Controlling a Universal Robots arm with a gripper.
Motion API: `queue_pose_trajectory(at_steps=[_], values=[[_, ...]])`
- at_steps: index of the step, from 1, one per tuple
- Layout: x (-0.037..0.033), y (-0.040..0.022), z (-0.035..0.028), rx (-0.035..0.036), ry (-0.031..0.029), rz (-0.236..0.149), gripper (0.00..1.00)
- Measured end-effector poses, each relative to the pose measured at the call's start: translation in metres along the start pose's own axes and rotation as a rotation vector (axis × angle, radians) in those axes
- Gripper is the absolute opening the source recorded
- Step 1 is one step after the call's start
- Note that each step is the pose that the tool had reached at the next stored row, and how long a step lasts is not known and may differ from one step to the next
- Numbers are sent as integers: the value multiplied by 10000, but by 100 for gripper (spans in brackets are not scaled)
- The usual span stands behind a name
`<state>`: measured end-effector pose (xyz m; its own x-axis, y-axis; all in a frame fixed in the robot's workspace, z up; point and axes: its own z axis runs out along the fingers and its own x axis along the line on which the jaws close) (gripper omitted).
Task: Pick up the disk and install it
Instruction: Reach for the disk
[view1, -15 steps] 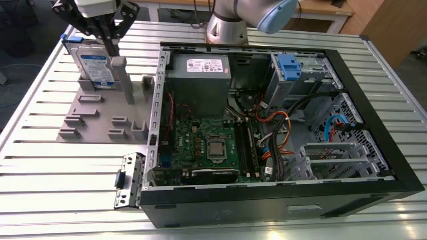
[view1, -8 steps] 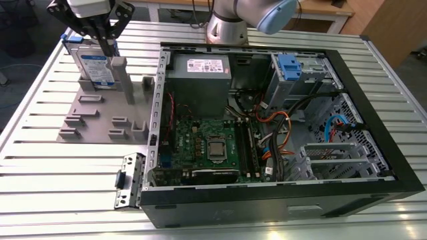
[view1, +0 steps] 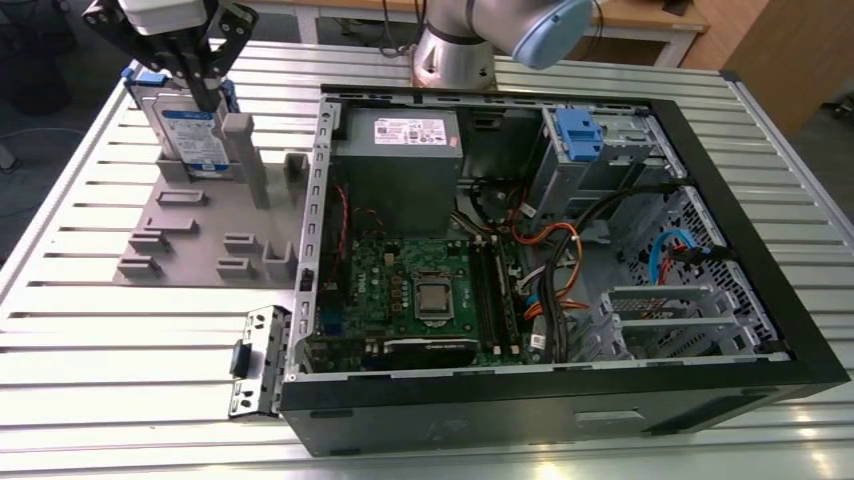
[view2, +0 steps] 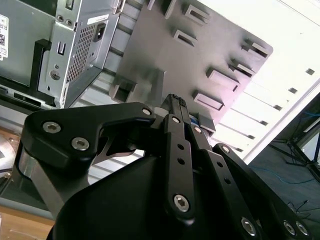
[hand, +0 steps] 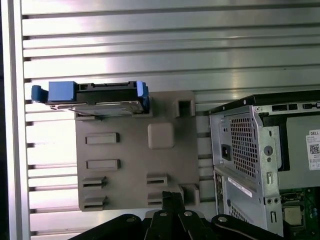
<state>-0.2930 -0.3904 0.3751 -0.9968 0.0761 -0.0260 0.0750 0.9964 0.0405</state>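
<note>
The disk (view1: 191, 135) stands on edge in a slot at the far end of the grey holder plate (view1: 200, 235), silver with a white and blue label and a blue bracket. In the first wrist view the disk (hand: 95, 97) shows edge-on at one end of the plate (hand: 130, 150). My gripper (view1: 204, 98) hangs above the plate in front of the disk, its black fingers shut together with nothing between them. In both wrist views the gripper (hand: 172, 196) (view2: 175, 100) is over the plate, apart from the disk.
An open computer case (view1: 747, 300) lies at the exterior view's right of the plate, with a grey power supply (view1: 400, 150), a motherboard (view1: 414, 295), cables and a drive bay with a blue latch (view1: 581, 130). A side bracket (view1: 260, 360) lies on the slatted metal table (view1: 107, 370).
</note>
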Motion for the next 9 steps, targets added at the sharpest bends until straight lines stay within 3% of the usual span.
queue_pose_trajectory(at_steps=[9], values=[[93, 21, 9, 0, 0, 1, 10]])
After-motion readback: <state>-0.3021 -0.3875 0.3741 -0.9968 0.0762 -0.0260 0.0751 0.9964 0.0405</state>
